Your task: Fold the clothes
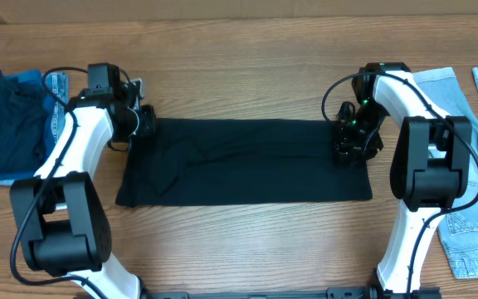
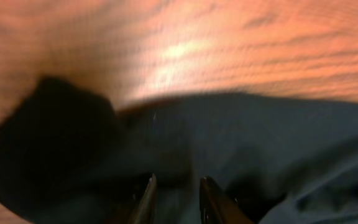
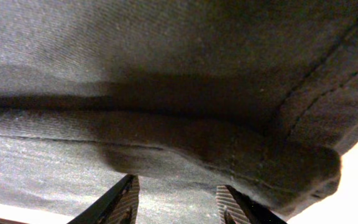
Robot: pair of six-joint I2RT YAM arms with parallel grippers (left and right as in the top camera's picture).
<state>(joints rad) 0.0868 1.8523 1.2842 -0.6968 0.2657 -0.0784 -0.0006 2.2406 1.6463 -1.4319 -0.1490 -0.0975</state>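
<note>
Black fabric takes the middle of the overhead frame: the clothes (image 1: 247,162) lie as one wide, flat band across the wooden table (image 1: 247,75), long edges running left to right. Nearest the arm bases at the bottom of the frame, the lower edge lies straight and free, with bare wood below it, and the lower left corner flares out a little. No sleeves or collar show, so the garment looks to have been brought into a strip already, though that is judged from its outline alone.

Farther up, both tools sit on the far edge. The left gripper (image 1: 143,124) is at the upper left corner of the band. The right gripper (image 1: 353,141) is at the upper right corner, where the cloth bunches slightly. In the blurred left wrist view the fingers stand a little apart over dark cloth, and whether they pinch it cannot be told. In the right wrist view the fingers stand apart with a thick rolled hem just beyond their tips, and a grip cannot be confirmed there either.

What seems left is the fold itself: the far edge carried down onto the near one, then probably the ends brought together.

A navy garment (image 1: 2,124) lies at the left edge of the frame and a pale denim piece (image 1: 471,191) at the right, both apart from the black cloth.
</note>
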